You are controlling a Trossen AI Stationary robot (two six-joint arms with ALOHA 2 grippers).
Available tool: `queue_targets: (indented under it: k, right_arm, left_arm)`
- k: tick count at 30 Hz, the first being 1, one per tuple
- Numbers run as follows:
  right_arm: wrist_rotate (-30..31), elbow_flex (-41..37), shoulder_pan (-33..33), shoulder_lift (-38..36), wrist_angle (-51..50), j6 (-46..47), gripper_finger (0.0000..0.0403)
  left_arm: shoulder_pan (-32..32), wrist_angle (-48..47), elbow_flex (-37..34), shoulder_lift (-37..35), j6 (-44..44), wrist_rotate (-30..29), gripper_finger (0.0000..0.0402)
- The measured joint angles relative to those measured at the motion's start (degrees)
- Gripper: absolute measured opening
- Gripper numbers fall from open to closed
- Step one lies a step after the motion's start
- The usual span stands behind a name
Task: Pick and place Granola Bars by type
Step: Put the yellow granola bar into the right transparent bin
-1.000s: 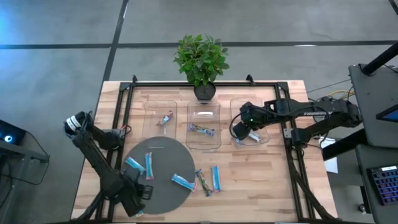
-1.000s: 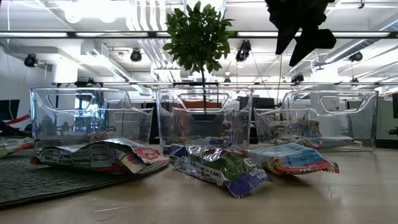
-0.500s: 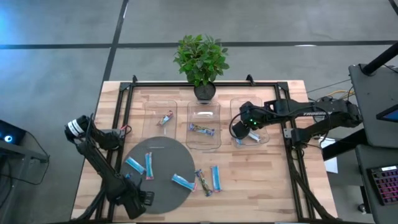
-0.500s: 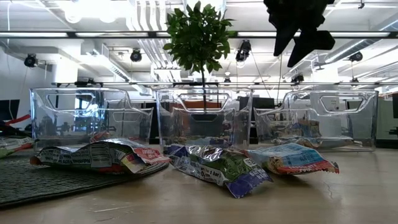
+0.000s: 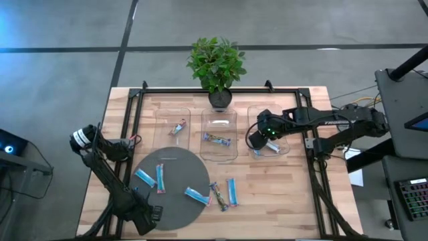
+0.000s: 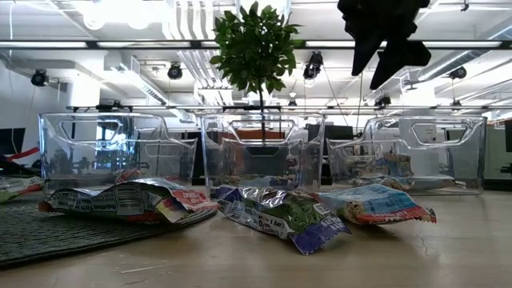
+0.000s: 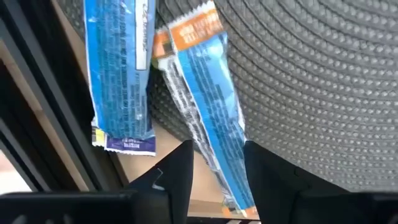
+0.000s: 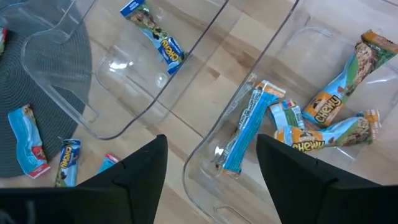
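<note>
Granola Bars [image 5: 160, 177] lie scattered: two blue ones on the left part of the round grey mat [image 5: 175, 161], one blue at the mat's right edge [image 5: 196, 195], then a dark multicoloured bar [image 5: 219, 196] and another blue bar [image 5: 231, 191] on bare wood just beside it. Left gripper [image 7: 216, 163] sits low at the mat's near-left edge, fingers partly apart, straddling one end of a blue bar with an orange end [image 7: 208, 87]; whether they pinch it, cannot tell. A second blue bar [image 7: 119, 68] lies alongside. Three clear trays: left tray [image 5: 175, 124] holds one bar, middle tray [image 5: 219, 118] one multicoloured bar, right tray [image 8: 298, 43] several blue Chewy bars. Right gripper [image 8: 211, 158] hovers above the right tray, fingers wide, empty. Potted plant [image 5: 215, 63] behind the middle tray.
</note>
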Motion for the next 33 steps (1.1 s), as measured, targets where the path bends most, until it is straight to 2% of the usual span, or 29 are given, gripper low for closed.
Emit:
queue_targets:
  k: [14,19,28,33]
  right_arm:
    - [-1.29,0.00,0.00,4.88,1.10,-0.75,0.0237]
    - [-2.12,0.00,0.00,5.07,1.20,-1.61,0.0237]
    - [-1.82,0.00,0.00,4.94,1.18,-2.05,0.0237]
    - [-1.67,0.00,0.00,4.94,1.20,-2.92,0.0237]
  left_arm:
    - [-0.31,1.71,-2.46,0.29,-0.18,-0.24,0.0126]
    - [-0.42,5.85,-4.73,0.29,-0.28,-1.30,0.0126]
    - [-0.42,6.35,-5.41,0.17,1.38,-2.87,0.0126]
    - [-0.42,5.84,-4.62,0.00,2.55,-6.85,0.0126]
